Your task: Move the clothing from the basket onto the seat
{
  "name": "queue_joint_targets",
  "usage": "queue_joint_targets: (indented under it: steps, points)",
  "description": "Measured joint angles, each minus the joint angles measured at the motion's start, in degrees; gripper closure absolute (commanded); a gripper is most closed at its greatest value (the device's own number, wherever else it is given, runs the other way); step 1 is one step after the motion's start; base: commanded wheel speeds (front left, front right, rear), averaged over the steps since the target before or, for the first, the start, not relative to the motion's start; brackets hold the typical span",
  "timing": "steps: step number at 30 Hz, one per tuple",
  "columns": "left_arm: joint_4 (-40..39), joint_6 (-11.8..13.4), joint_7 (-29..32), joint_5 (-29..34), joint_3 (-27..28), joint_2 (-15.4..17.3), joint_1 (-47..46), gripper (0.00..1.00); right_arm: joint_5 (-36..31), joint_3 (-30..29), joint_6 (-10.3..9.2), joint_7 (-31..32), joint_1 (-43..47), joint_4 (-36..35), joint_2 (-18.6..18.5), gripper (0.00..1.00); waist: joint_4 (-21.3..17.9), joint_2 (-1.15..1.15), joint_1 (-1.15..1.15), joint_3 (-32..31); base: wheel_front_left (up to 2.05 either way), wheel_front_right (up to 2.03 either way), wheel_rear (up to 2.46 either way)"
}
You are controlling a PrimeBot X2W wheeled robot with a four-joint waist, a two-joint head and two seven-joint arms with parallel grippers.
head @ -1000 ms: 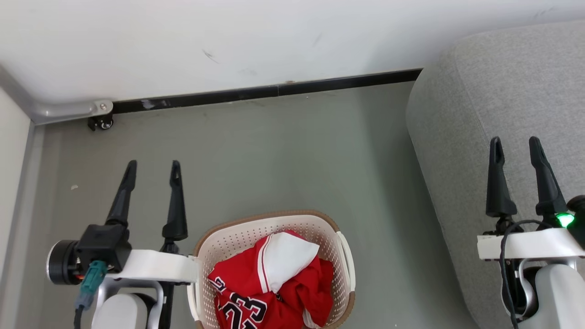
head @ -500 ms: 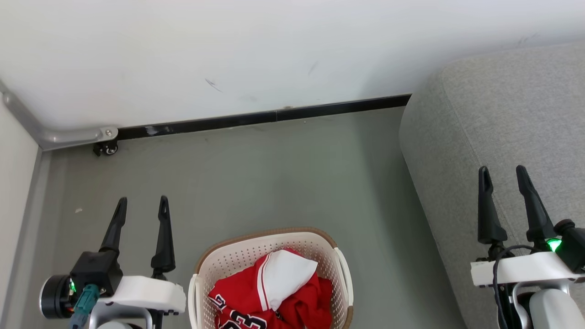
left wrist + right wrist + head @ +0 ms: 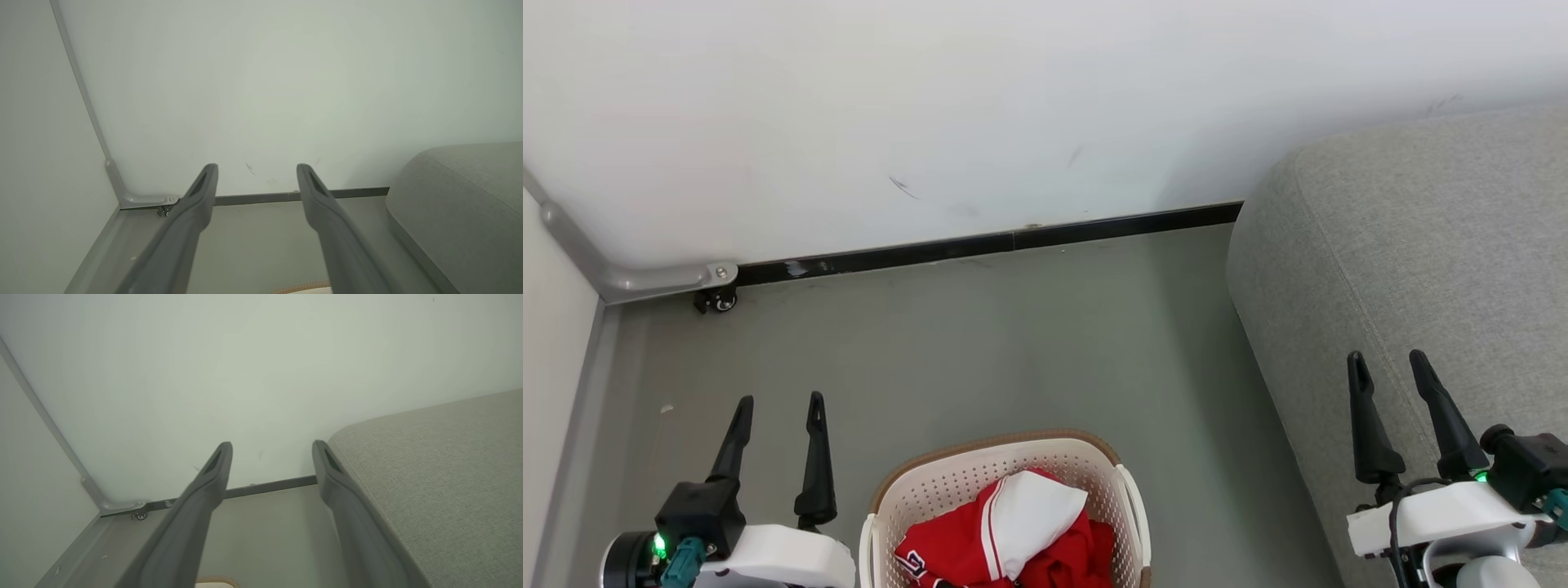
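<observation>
The cream basket (image 3: 1125, 500) with a brown rim sits on the floor at the bottom middle of the head view. Red and white clothing (image 3: 1029, 527) lies bunched inside it. The grey seat (image 3: 1413, 261) rises at the right, also seen in the left wrist view (image 3: 461, 204) and the right wrist view (image 3: 441, 469). My left gripper (image 3: 780, 402) hangs open and empty over the floor, left of the basket. My right gripper (image 3: 1387, 358) is open and empty above the seat's front edge. A sliver of the basket's rim (image 3: 300, 286) shows between the left fingers (image 3: 196, 204).
A white wall with a black skirting strip (image 3: 980, 245) runs across the far side. A grey metal bracket with a small caster (image 3: 717, 300) sits at the left corner. Grey floor (image 3: 1013, 343) lies between basket, wall and seat.
The head camera has tilted up, so the basket and both grippers sit lower in the picture and more wall shows. Both grippers stay open and empty.
</observation>
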Motion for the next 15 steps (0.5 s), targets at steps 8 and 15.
queue_joint_targets:
  steps: [8, 15]
  points:
    - [0.1, 0.0, 0.0, 0.0, -0.4, -0.5, 0.9, 0.0, 0.0, 0.2, 0.0, 2.2, 1.2, -0.4, 0.0, 0.0, -0.2, 0.0, 0.0, -0.6, 0.0, 0.0, 0.0]
    - [-0.1, 0.0, 0.0, 0.0, -0.4, -0.6, 1.0, 0.0, 0.0, 0.2, 0.0, 2.8, 1.2, -1.2, 0.0, 0.0, 0.0, 0.0, 0.0, -0.5, 0.0, 0.0, 0.0]
